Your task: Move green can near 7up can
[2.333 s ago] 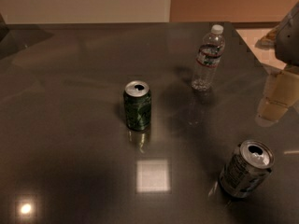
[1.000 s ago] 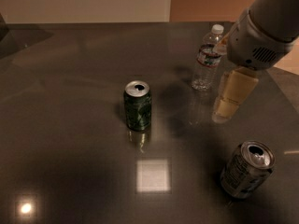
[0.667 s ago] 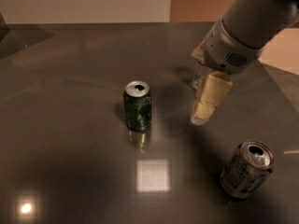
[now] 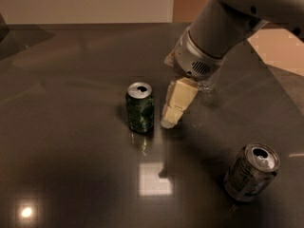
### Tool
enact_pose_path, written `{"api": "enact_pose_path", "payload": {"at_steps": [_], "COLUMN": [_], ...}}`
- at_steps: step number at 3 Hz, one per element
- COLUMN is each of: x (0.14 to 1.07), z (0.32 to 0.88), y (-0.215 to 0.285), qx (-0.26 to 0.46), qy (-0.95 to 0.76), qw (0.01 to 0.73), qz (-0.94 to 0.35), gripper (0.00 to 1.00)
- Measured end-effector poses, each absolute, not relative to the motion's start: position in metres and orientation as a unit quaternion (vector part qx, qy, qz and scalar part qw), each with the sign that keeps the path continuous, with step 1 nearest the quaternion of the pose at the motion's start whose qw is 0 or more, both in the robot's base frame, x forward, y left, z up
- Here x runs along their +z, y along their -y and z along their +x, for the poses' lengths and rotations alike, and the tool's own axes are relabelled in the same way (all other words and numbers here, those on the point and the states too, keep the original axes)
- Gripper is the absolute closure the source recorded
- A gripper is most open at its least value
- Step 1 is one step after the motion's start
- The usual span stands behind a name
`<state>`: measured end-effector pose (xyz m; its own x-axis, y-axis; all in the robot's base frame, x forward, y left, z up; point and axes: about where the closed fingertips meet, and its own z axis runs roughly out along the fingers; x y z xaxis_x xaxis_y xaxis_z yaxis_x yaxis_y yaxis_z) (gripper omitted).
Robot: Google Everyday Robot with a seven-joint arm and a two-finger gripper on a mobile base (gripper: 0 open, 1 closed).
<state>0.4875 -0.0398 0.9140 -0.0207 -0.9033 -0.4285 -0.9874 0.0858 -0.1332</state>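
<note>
The green can (image 4: pixel 140 108), dark green with a silver open top, stands upright near the middle of the dark table. The 7up can (image 4: pixel 251 172), silver-grey with dark print, stands at the lower right, leaning slightly. My gripper (image 4: pixel 170 120) hangs from the grey arm that comes in from the upper right. Its cream-coloured fingers (image 4: pixel 178 102) point down just to the right of the green can, close beside it and apart from it.
The dark glossy table (image 4: pixel 71 165) reflects ceiling lights at the lower left and centre. A clear water bottle (image 4: pixel 207 83) is mostly hidden behind my arm. The table's right edge runs along a lighter floor at the upper right.
My arm has swept in from the right and lowered, bringing the gripper from the table's right side to just beside the green can. It now covers the water bottle. The cans have not moved.
</note>
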Motion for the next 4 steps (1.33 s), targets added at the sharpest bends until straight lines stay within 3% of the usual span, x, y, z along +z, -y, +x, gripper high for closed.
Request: {"api": "enact_pose_path", "payload": {"at_steps": [2,4], "x": [0.896,0.891], "z": [0.493,0.48], "y": [-0.011,-0.026], "qx": [0.127,0.138], "qy": [-0.69,-0.679], "qw": [0.212,0.197], "qz": [-0.68,-0.694], "gripper": [0.0,0.41]}}
